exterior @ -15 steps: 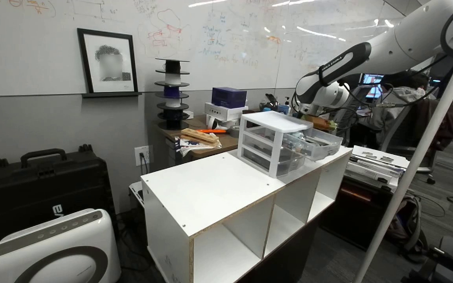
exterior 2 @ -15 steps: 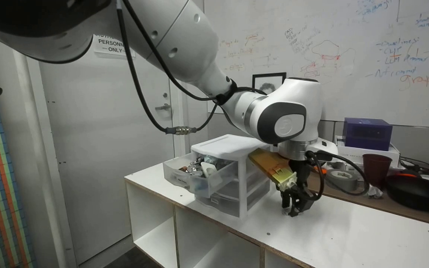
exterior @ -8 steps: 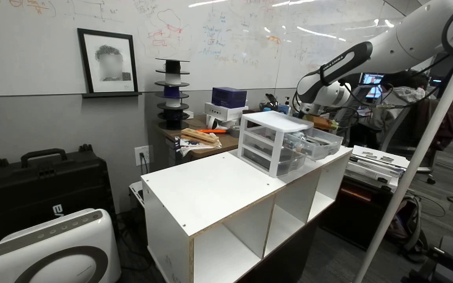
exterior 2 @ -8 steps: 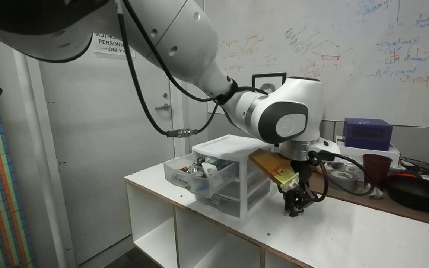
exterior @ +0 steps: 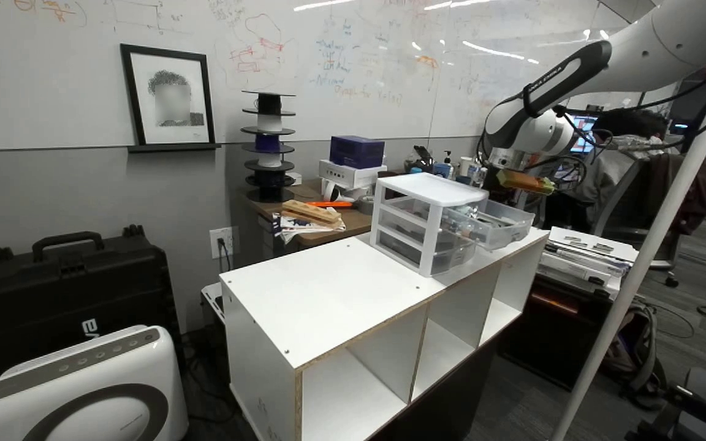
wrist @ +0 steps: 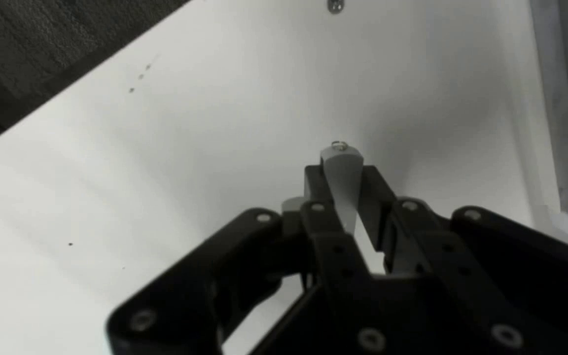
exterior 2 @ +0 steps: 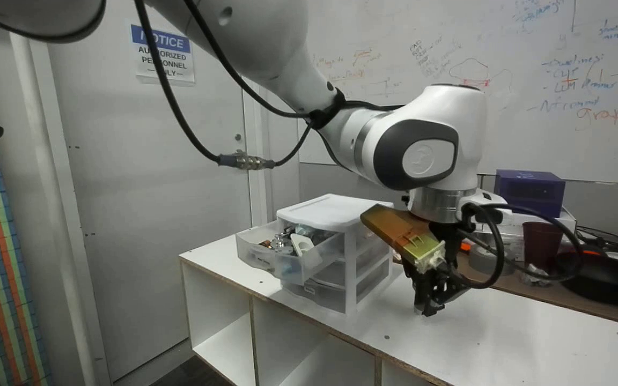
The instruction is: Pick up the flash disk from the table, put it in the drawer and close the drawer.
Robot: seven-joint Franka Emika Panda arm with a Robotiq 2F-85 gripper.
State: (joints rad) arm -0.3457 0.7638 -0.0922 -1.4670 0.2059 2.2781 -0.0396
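Table [exterior: 322, 300], white and boxy, with flat smooth top and open cubby compartments [exterior: 353, 392] below. Then robot arm [exterior 2: 346, 134], seen in both exterior views, stretched over from one side and bent downward at its far end. Next in size, drawer unit [exterior: 429, 236] with white frame, standing on the table top. From its upper tier, translucent drawer [exterior 2: 287, 267] already pulled well out; so no opening left to do, only closing. Near the drawer unit, low over the table, gripper [exterior 2: 429, 310] pointing down, jaws narrow and, according to the wrist view, gripping from both sides one slim pale thing, most probably the flash disk [wrist: 342, 170]. Past the fingertips [wrist: 375, 187], its rounded end with small shiny ring [wrist: 339, 145] sticking out. Touching the table or just lifted from it: not possible to tell from these views. By judgement, grasping done, but placing and closing not yet. Left to do: raising the flash disk higher, carrying it above the drawer wall, releasing it among the small items [exterior 2: 282, 245] inside, and finally pushing the drawer fully into the unit.
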